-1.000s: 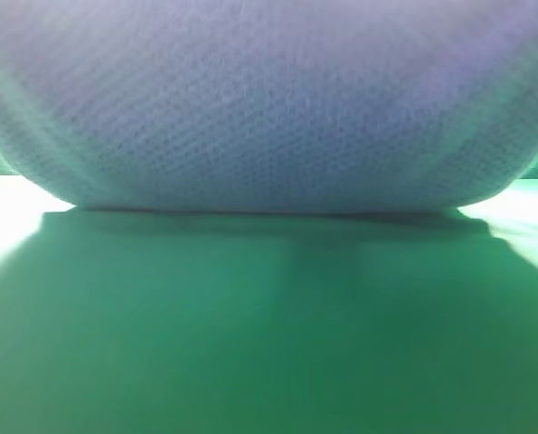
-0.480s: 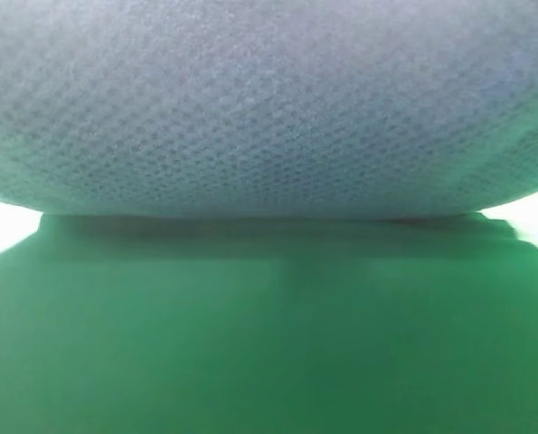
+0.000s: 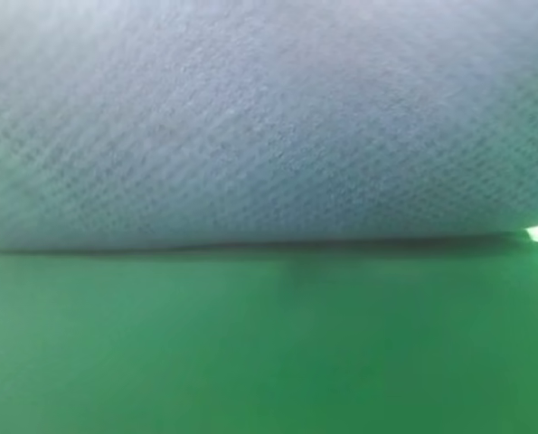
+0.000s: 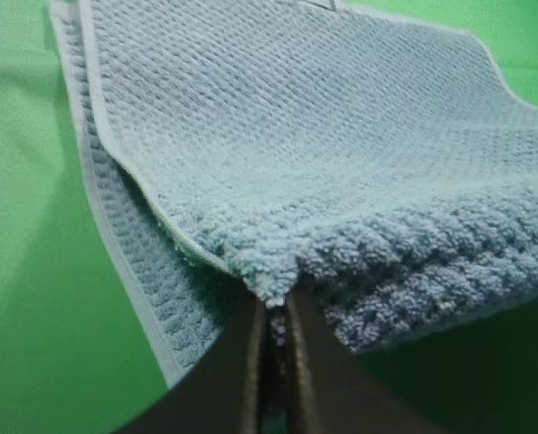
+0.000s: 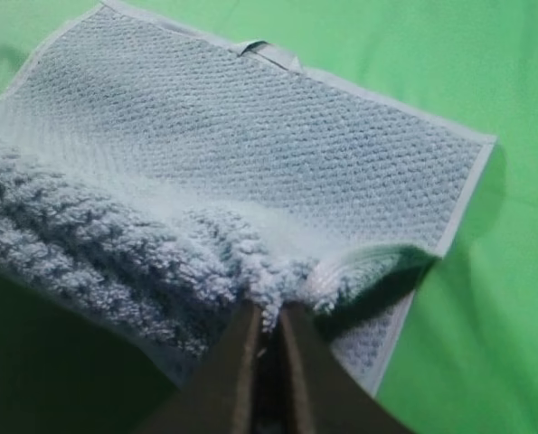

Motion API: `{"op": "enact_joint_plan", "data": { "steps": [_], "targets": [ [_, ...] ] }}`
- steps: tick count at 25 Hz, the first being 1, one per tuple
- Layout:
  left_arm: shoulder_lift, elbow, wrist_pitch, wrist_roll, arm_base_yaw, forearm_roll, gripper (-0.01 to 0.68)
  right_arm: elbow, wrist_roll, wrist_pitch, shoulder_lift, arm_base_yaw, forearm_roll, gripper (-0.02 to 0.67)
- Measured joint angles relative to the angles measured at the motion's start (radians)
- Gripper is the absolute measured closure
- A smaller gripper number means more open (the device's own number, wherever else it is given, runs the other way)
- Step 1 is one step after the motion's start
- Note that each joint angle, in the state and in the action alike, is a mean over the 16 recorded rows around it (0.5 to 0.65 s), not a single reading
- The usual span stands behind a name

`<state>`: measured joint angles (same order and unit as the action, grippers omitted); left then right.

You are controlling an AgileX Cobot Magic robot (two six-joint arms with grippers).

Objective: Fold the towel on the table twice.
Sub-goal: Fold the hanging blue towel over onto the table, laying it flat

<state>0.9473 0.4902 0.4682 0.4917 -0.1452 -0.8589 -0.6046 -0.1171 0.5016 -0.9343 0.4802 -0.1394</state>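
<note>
In the exterior high view you see almost only the towel (image 3: 269, 127). It hangs lifted close before the camera and fills the upper half, and below it is the green table (image 3: 269, 362) in shadow. No gripper is visible here, because the cloth hides both.

In the left wrist view, the left gripper (image 4: 273, 312) has its two dark fingers pressed together on a bunched corner of the towel (image 4: 323, 136). The pinched layer is raised, and a second layer with a pale hem lies under it on the table (image 4: 24, 271). So you hold one edge up to bring it over the rest.

In the right wrist view, the right gripper (image 5: 267, 316) is also clamped on the towel (image 5: 250, 154), at the other corner of the same edge. The far part lies flat on the table (image 5: 486, 298), with a small hanging loop (image 5: 269, 52) at the far hem.

I judge that a fold is in progress: both corners are held at equal height so the edge travels straight. You should lay it on the far hem evenly; if one side goes ahead, the fold may become skew.
</note>
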Motion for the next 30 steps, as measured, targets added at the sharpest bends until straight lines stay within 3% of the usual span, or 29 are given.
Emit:
{"op": "enact_joint_plan", "data": {
  "steps": [8, 15, 30],
  "targets": [
    [0.202, 0.067, -0.128, 0.183, 0.000, -0.197, 0.673, -0.027, 0.007, -0.210, -0.205, -0.021, 0.014, 0.649],
    [0.401, 0.200, -0.168, 0.353, 0.000, -0.329, 0.673, -0.127, 0.009, -0.290, -0.402, -0.086, 0.018, 0.649],
    [0.814, 0.504, -0.185, 0.457, 0.000, -0.367, 0.666, -0.360, -0.011, -0.325, -0.752, -0.170, 0.019, 0.642]
  ]
}}
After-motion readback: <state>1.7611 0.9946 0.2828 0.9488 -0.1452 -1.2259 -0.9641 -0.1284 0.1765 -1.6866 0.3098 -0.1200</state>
